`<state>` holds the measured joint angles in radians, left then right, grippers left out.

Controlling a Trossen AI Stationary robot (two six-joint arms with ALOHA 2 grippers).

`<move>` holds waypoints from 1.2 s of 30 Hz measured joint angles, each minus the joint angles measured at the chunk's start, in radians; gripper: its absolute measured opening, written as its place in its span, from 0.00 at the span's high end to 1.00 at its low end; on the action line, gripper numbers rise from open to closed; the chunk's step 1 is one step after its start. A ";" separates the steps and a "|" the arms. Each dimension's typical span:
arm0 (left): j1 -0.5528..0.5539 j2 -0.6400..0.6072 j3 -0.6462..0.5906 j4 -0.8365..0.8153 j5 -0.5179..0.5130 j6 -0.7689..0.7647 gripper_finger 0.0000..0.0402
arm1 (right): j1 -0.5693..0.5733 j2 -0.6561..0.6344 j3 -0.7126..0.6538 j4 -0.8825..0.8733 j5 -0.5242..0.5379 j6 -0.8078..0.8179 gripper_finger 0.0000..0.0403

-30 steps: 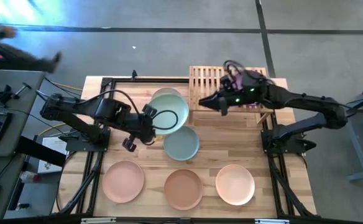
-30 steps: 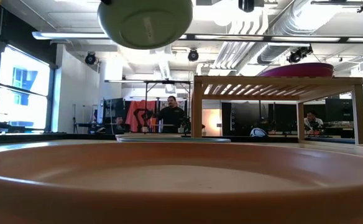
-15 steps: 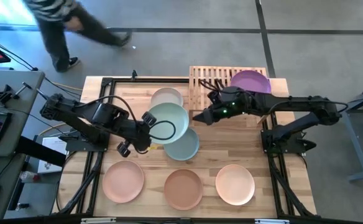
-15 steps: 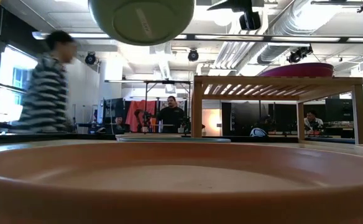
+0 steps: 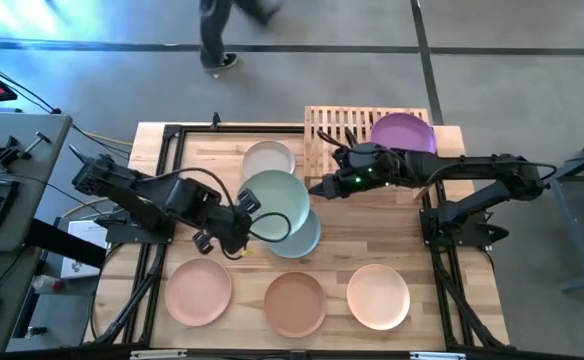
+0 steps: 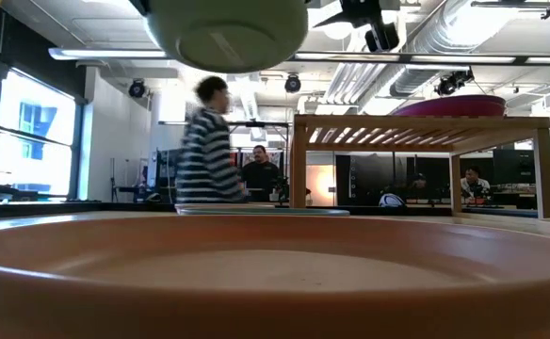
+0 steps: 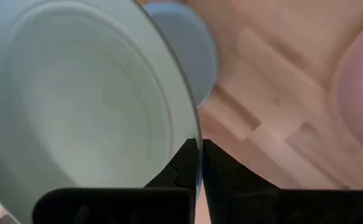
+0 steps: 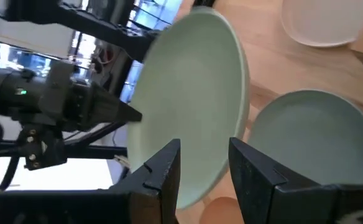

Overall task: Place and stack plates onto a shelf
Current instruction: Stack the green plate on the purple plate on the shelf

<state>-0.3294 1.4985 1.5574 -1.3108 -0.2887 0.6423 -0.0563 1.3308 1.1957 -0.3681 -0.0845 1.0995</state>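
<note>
My left gripper (image 5: 246, 208) is shut on the mint green plate (image 5: 275, 197), which hangs over the grey-teal plate (image 5: 302, 238) lying on the table. In the low view the mint plate's underside (image 6: 226, 33) shows at the top. My right gripper (image 5: 318, 188) is open beside that plate's right rim; in its wrist view the fingers (image 8: 163, 168) stand either side of the rim (image 8: 222, 165), and I cannot tell whether they touch it. The purple plate (image 5: 403, 133) lies on the slatted shelf (image 5: 337, 125). The cream plate (image 5: 269, 157) rests flat on the table beside the shelf. My left gripper pinches the mint green plate's rim (image 7: 197, 146) between its two fingers (image 7: 183, 169), one on the inner face and one on the underside. It reaches down from the table's left side. The plate is lifted clear of the table, above the grey-teal plate.
Pale pink (image 5: 199, 290), terracotta (image 5: 295, 303) and peach (image 5: 378, 296) plates lie in a row near the table's near edge. The shelf's left half holds no plate. A person walks past behind the table (image 6: 207, 141); others sit farther back.
My right gripper has left the shelf, uncovering the purple plate, and moved toward the table's left and near edge up to the mint plate. My left gripper has carried the mint plate a little toward the near edge. A person has walked across behind the table.
</note>
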 joint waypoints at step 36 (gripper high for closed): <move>0.004 0.065 -0.001 0.106 -0.138 0.103 1.00 | 0.000 0.017 0.001 -0.150 0.095 -0.001 0.82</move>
<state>-0.3256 1.5635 1.5566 -1.2052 -0.4271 0.7456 -0.0566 1.3476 1.1965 -0.5182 0.0109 1.0988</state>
